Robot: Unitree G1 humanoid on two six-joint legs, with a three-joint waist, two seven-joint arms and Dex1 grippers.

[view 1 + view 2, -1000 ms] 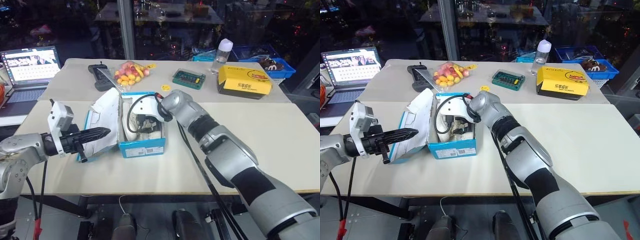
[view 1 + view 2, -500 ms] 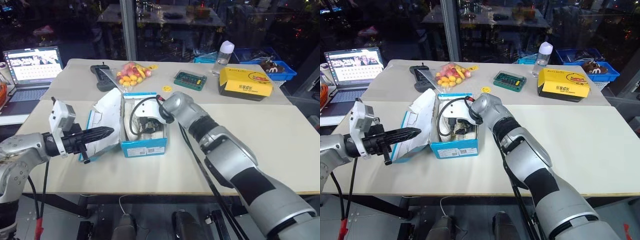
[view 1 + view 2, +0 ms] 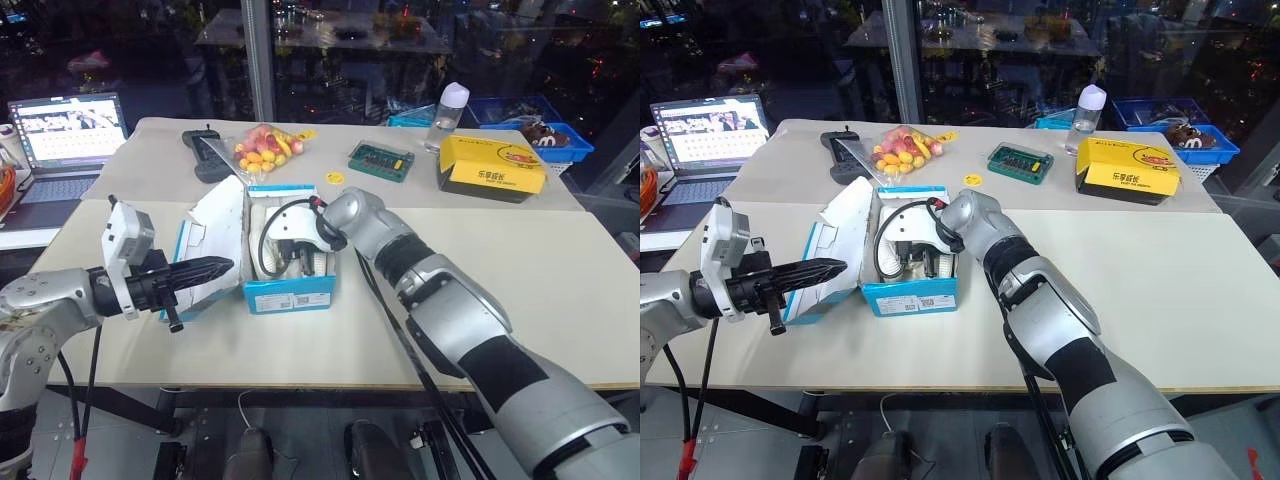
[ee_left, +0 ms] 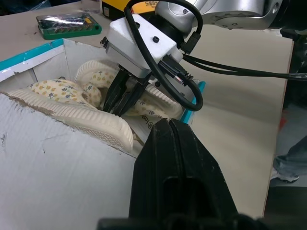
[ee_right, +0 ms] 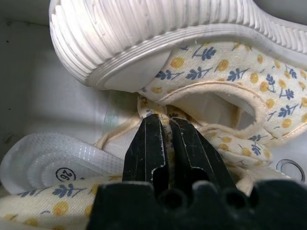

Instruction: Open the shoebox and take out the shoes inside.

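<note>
The blue shoebox (image 3: 290, 293) stands open at the table's middle, its white-lined lid (image 3: 215, 225) flipped over to the left. Inside lie the shoes (image 4: 96, 81), cream with a small flower print and ribbed white soles. My right gripper (image 5: 166, 129) reaches down into the box and is shut on the fabric rim of one shoe (image 5: 216, 62); the left wrist view shows its fingers (image 4: 122, 98) pinched between the two shoes. My left gripper (image 3: 222, 267) hovers shut and empty just left of the box, its tips pointing at the lid's front edge.
Along the back of the table are a laptop (image 3: 65, 125), a black device (image 3: 205, 155), a bag of fruit (image 3: 262, 148), a green case (image 3: 379, 158), a bottle (image 3: 447, 110) and a yellow box (image 3: 490, 165). A blue basket (image 3: 555, 135) sits at the far right.
My right gripper's fingers have closed on the shoe's rim inside the box. It has sunk slightly, and my left gripper has moved a little to the right.
</note>
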